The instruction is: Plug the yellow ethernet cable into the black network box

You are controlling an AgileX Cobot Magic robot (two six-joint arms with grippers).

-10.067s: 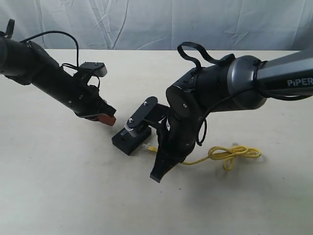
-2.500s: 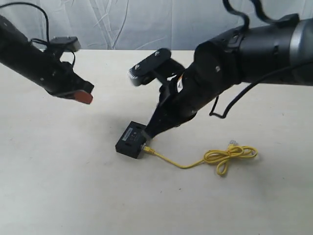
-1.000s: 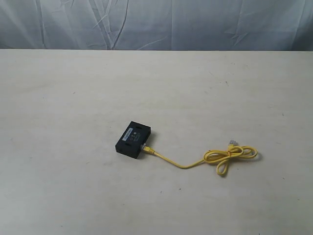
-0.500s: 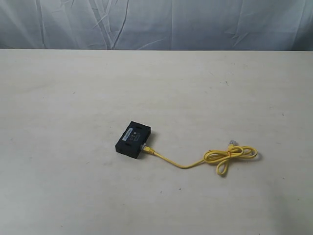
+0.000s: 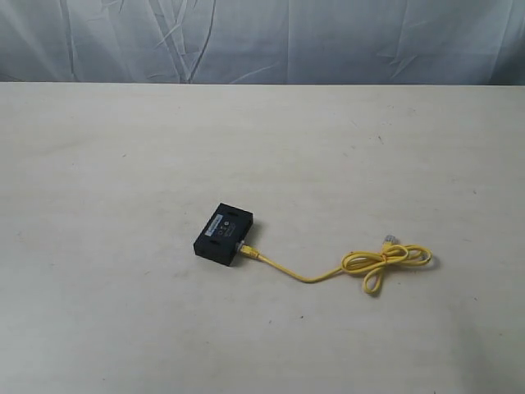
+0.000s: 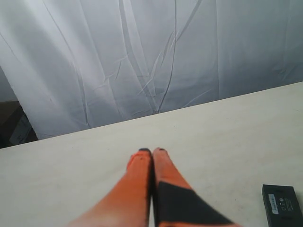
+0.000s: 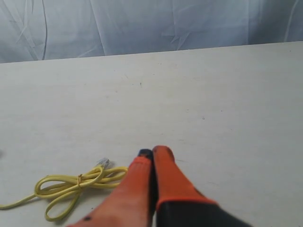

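The black network box lies flat near the table's middle, white label up. One plug of the yellow ethernet cable sits in the box's right side; the cord runs right to a knotted loop with a clear free plug. Neither arm shows in the exterior view. My left gripper is shut and empty above the table, with the box off to one side. My right gripper is shut and empty, beside the cable's loop and its free plug.
A beige table carries the box and cable. A wrinkled pale blue-grey curtain hangs behind its far edge. A dark object shows past the curtain in the left wrist view.
Both arms, at the box earlier, have pulled out of the exterior view. The cable stays plugged into the box. Nothing has moved in the last second.
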